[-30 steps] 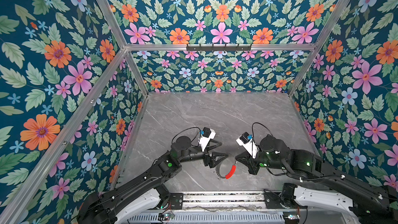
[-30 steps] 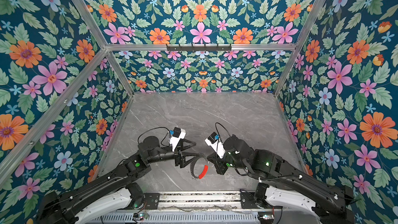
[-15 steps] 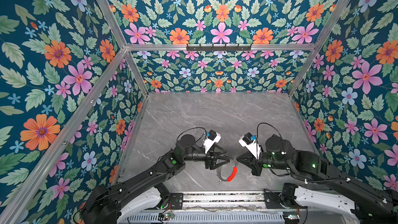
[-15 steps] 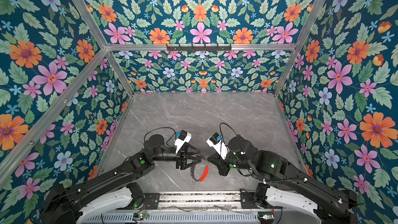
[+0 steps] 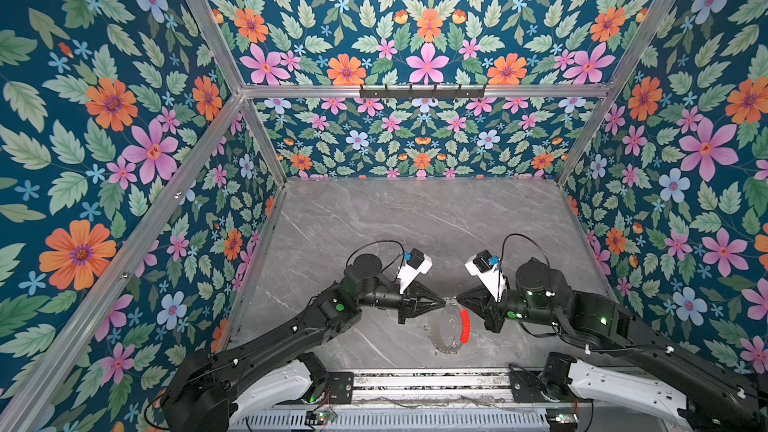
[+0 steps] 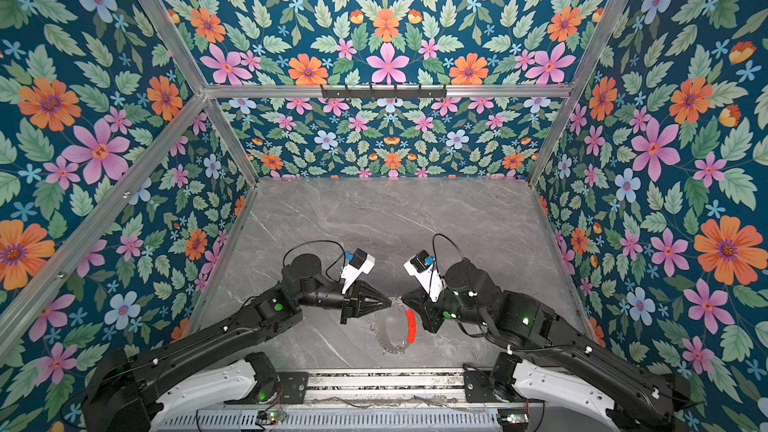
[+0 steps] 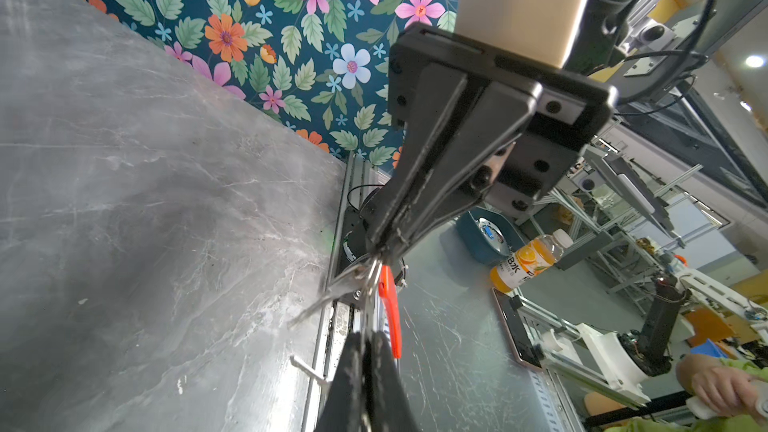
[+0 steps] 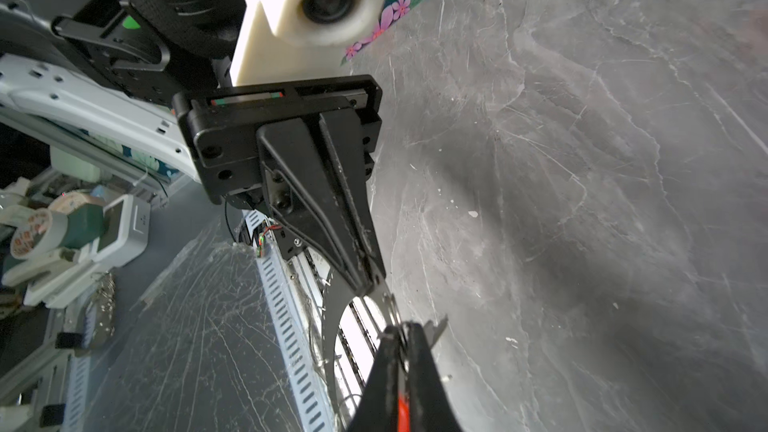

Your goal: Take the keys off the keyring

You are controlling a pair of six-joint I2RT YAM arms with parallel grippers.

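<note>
The keyring (image 5: 451,328) hangs well above the near middle of the grey surface (image 5: 415,218), its far arc caught between two tools that meet tip to tip. The left tool (image 5: 444,303) is fully closed, apparently on a small silvery key (image 7: 332,290) right at the hoop. The right tool (image 5: 458,297) sits at the hoop next to the red sleeve (image 5: 464,326); its jaws look nearly together, but I cannot tell whether they grip the wire or have let go. Holding from opposite sides likely lets one arm steady the hoop while the other works a key along it. The other keys (image 5: 440,351) dangle from the near arc
</note>
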